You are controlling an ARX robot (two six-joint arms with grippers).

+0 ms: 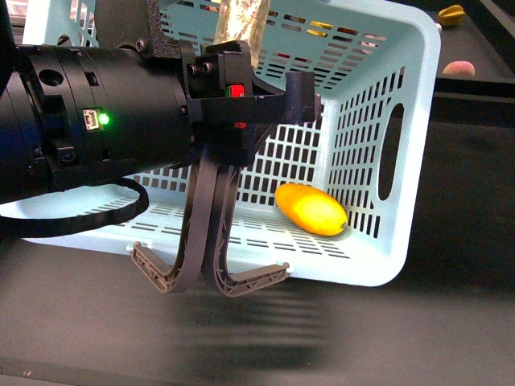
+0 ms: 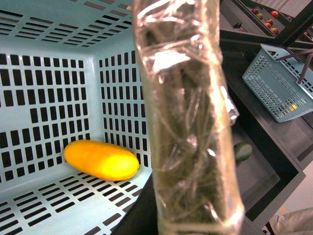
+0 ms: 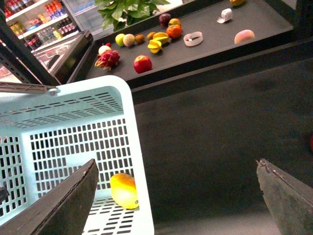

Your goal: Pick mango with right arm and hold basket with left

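Left arm (image 1: pixel 88 121), its claw (image 1: pixel 241 112) state unclear, fronts the basket (image 1: pixel 418 48); lower your wide-open right claw (image 3: pixel 177 164) across the mango (image 1: pixel 311 209) inside.

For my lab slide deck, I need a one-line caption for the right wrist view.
Right gripper, fingers open, frames the mango lying in the light-blue basket; fruit shelf beyond.

Dark display shelf (image 3: pixel 210 46) bearing a red apple (image 3: pixel 142 63), a dragon fruit (image 3: pixel 108 59), a star fruit (image 3: pixel 155 45) and a peach (image 3: pixel 244 36); leafy plant (image 3: pixel 128 7) behind. Separate blue basket (image 2: pixel 279 83) on another dark shelf.
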